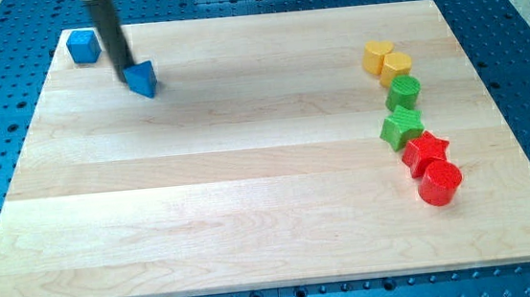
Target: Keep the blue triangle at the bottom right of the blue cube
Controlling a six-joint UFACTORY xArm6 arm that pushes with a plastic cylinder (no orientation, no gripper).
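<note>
One camera view shows it all: the blue triangle point(143, 79) lies at the tabletop's point(249, 188) top left, below and right of the blue cube point(83, 46), near but apart. My tip point(126, 68) touches the triangle's upper-left edge, between the two. I have no hand, only a rod. The triangle looks light, rigid and prone to twist, so I would push a flat face squarely.

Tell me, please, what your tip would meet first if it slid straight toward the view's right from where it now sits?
My tip would meet the blue triangle first; it already sits right against its left side.
</note>
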